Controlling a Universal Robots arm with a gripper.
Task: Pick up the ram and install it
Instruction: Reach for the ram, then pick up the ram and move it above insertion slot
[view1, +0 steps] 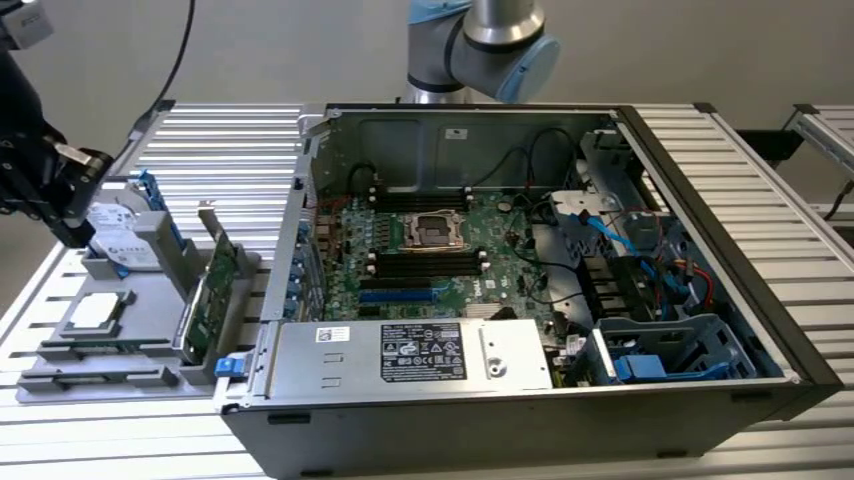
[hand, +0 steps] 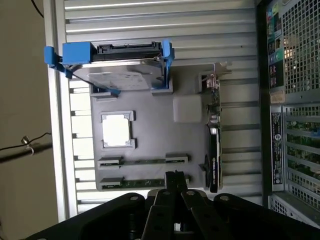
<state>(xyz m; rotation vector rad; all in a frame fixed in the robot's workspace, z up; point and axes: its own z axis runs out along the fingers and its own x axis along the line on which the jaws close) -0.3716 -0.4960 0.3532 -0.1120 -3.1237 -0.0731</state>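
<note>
Hovering above the tray (view1: 144, 300), the gripper (view1: 76, 236) has its fingers (hand: 175, 182) clenched together with nothing between them. On the exterior view's clock face it shows at 12 o'clock of the ram (view1: 107, 347). The ram lies flat in its holder on the tray, untouched, with the CPU (view1: 98, 312) just beside it at 12 o'clock. A second holder sits at 6 o'clock of the ram; whether it carries another stick cannot be told.

Risks, as judged from this position:
- Clenched fingers cannot straddle the stick. A descent in this state would press on the ram or its holder instead of gripping it.
- The ram is thin and seated low. An off-centre grip could tilt it or drag the tray across the counter (view1: 747, 200).
- The cable (view1: 167, 80) hanging at 1 o'clock of the gripper could snag on the arm during a swing.

Surroundings and obstructions:
- The card (view1: 214, 290) stands upright at 3 o'clock of the ram, between the tray and the case (view1: 787, 340). It is the nearest obstacle on a direct path across.
- The drive (view1: 127, 235), in its blue caddy, stands at 12 o'clock of the CPU, close to the gripper.
- Inside the case, the slots (view1: 424, 262) lie near the central socket, with loose wiring at 3 o'clock of them. The case walls would crowd an approach.
</note>
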